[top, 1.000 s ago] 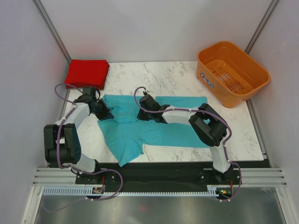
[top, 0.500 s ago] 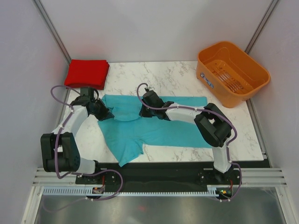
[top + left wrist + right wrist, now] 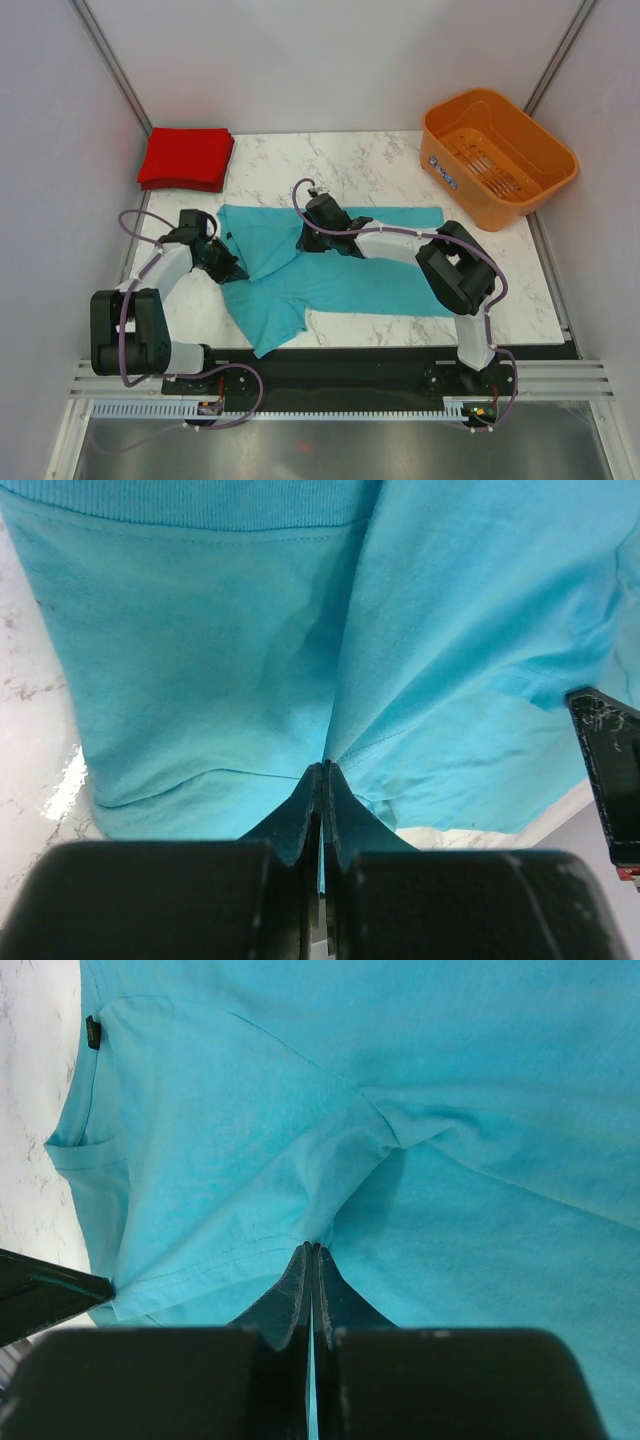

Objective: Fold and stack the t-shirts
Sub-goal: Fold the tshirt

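The teal t-shirt (image 3: 340, 290) lies spread across the middle of the marble table (image 3: 380, 165), its left part lifted into a fold. My left gripper (image 3: 226, 266) is at the shirt's left edge, shut on a pinch of the teal cloth (image 3: 200, 660); its tips (image 3: 323, 770) meet on a seam. My right gripper (image 3: 305, 240) is near the shirt's upper middle, also shut on a pinch of teal cloth (image 3: 480, 1110), with its tips (image 3: 311, 1248) pressed together. The red t-shirt (image 3: 187, 158) sits folded at the back left corner.
An orange slotted basket (image 3: 497, 155) stands at the back right of the table. Grey walls close in on both sides. The right arm lies across the shirt's right half.
The left gripper has drawn back toward the near side with its pinch of cloth, dragging the shirt's left edge. The right gripper shifted slightly toward the back with its cloth, then held still.
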Action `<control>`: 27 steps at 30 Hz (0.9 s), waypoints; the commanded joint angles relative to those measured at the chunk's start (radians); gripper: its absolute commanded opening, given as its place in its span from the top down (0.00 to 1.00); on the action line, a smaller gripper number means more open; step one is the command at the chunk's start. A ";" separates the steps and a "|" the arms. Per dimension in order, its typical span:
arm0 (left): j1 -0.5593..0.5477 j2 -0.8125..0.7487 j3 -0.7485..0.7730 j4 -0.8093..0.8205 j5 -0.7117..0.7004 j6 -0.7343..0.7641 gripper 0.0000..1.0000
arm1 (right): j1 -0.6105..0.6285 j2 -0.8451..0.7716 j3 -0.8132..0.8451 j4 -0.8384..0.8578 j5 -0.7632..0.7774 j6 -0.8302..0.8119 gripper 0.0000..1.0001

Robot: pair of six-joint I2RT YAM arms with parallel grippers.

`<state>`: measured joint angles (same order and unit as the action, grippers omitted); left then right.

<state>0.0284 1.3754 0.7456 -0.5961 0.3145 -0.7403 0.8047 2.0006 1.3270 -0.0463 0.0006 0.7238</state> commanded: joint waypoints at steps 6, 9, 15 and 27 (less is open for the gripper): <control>-0.002 -0.036 -0.003 0.010 -0.005 -0.038 0.98 | -0.004 -0.052 -0.003 -0.015 -0.022 -0.026 1.00; -0.001 -0.022 -0.020 0.010 -0.035 -0.025 0.98 | -0.004 -0.045 -0.006 -0.050 -0.050 -0.034 1.00; -0.002 -0.012 -0.022 0.010 -0.098 -0.007 0.98 | -0.019 -0.052 -0.014 -0.090 -0.096 -0.067 1.00; -0.001 0.019 -0.009 0.004 -0.130 0.018 0.98 | -0.050 -0.023 0.005 -0.055 -0.191 -0.100 1.00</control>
<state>0.0265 1.3895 0.7269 -0.5934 0.2199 -0.7502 0.7620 1.9972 1.3117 -0.1276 -0.1459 0.6426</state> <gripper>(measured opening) 0.028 0.007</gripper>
